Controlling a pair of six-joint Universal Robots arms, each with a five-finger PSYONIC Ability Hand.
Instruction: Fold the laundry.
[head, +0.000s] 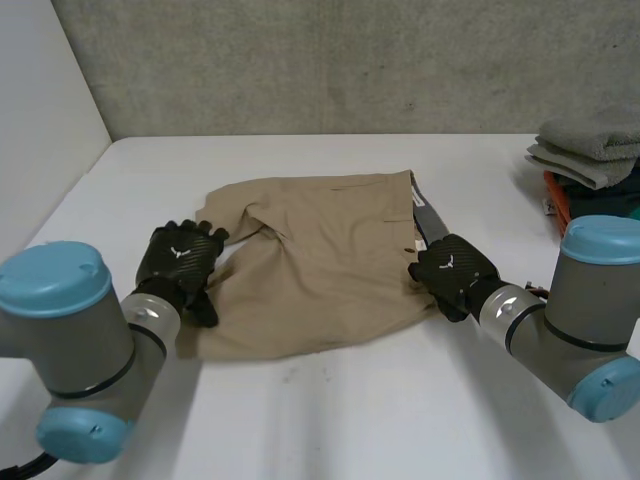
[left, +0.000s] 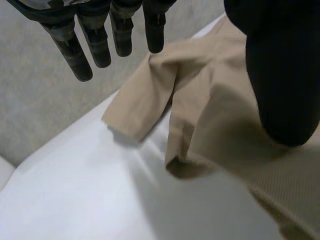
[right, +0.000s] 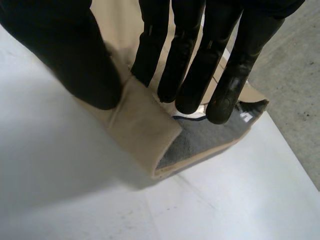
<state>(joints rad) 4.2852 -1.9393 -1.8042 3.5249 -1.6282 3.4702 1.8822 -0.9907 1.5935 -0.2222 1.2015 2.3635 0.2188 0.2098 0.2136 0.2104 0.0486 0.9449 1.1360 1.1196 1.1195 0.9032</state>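
Observation:
A tan garment (head: 330, 260) lies spread and partly folded on the white table (head: 350, 420), with a dark waistband lining showing at its right edge. My left hand (head: 180, 260) moves above the garment's left edge. Its fingers (left: 95, 40) are straight and apart from the thumb, which hovers over the tan cloth (left: 210, 100). My right hand (head: 455, 272) is at the right edge, on the waistband. There the thumb (right: 65, 50) and fingers (right: 185, 50) pinch a raised fold of the waistband (right: 145, 130), beside its grey lining (right: 200, 137).
A stack of folded grey towels (head: 590, 150) sits at the table's far right, on top of orange and dark items (head: 560, 195). A grey wall runs behind the table. Bare white table lies in front of the garment.

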